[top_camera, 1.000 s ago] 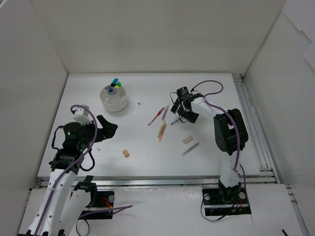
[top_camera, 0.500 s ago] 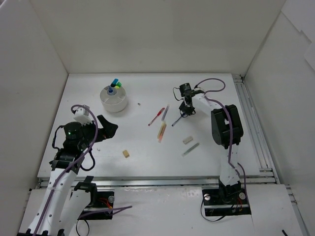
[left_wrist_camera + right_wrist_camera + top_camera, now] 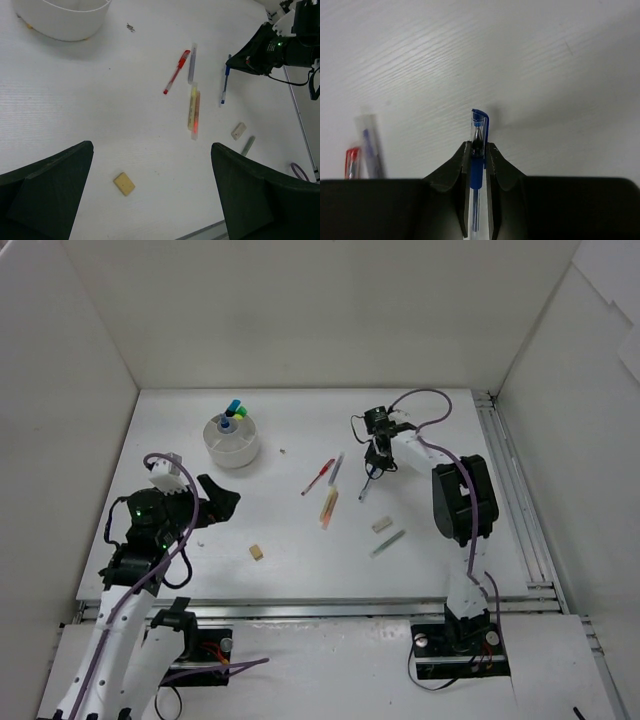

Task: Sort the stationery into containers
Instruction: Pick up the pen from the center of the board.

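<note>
On the matte white bench (image 3: 290, 530), walled by plain white panels (image 3: 320, 320), right end effector (image 3: 478, 149) pinches the blue pen (image 3: 479, 124); left end effector (image 3: 219, 497) spread wide.

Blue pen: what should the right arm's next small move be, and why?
Probably a short straight lift. The right gripper is shut on the blue pen near its cap, and the pen sits low against the table. It likely needs clearance before travelling left to the bowl, since the red pen lies in between.
</note>
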`<action>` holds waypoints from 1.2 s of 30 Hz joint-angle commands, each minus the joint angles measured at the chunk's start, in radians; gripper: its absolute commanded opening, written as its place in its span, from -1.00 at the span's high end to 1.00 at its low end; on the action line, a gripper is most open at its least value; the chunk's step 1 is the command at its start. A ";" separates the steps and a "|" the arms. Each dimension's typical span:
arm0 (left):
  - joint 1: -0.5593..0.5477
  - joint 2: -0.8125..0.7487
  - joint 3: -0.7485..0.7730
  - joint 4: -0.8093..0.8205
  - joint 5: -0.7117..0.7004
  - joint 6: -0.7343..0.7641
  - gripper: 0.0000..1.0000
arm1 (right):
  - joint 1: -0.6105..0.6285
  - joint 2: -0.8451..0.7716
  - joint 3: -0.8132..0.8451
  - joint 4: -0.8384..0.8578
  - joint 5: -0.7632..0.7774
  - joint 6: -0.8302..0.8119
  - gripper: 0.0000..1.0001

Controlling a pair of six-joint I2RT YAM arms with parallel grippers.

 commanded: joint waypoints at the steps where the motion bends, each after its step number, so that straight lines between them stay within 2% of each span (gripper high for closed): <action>1: -0.003 0.034 0.043 0.109 0.106 0.045 -0.99 | 0.035 -0.212 -0.050 0.185 -0.098 -0.284 1.00; 4: -0.003 0.063 0.052 0.150 0.200 0.054 -0.99 | 0.045 -0.342 -0.174 0.364 -0.418 -0.512 1.00; 5: -0.003 0.070 0.056 0.164 0.253 0.051 -0.99 | 0.048 -0.411 -0.207 0.398 -0.602 -0.569 1.00; 6: -0.012 0.082 0.054 0.182 0.285 0.051 -0.99 | 0.062 -0.448 -0.278 0.455 -0.691 -0.662 1.00; 8: -0.012 0.094 0.052 0.234 0.365 0.045 -0.99 | 0.074 -0.536 -0.330 0.466 -0.894 -0.772 1.00; 11: -0.021 0.119 0.043 0.315 0.467 0.031 -0.99 | 0.146 -0.637 -0.391 0.402 -1.036 -0.991 1.00; 13: -0.032 0.128 0.042 0.354 0.494 0.011 -0.99 | 0.202 -0.693 -0.399 0.327 -1.097 -1.053 1.00; 18: -0.095 0.136 0.022 0.446 0.537 -0.042 -0.99 | 0.282 -0.767 -0.449 0.297 -1.139 -1.117 1.00; 24: -0.198 0.123 0.005 0.495 0.432 -0.085 -0.97 | 0.357 -0.790 -0.443 0.297 -1.045 -1.108 1.00; 27: -0.267 0.125 -0.015 0.543 0.341 -0.122 -0.83 | 0.392 -0.790 -0.439 0.328 -0.975 -1.075 1.00; 31: -0.346 0.142 -0.026 0.558 0.147 -0.150 -0.66 | 0.421 -0.821 -0.471 0.434 -0.890 -1.019 1.00; 33: -0.385 0.152 -0.027 0.567 0.091 -0.158 -0.60 | 0.430 -0.841 -0.509 0.521 -0.880 -0.976 1.00; 36: -0.426 0.160 -0.029 0.584 0.011 -0.168 -0.50 | 0.434 -0.856 -0.526 0.557 -0.863 -0.944 1.00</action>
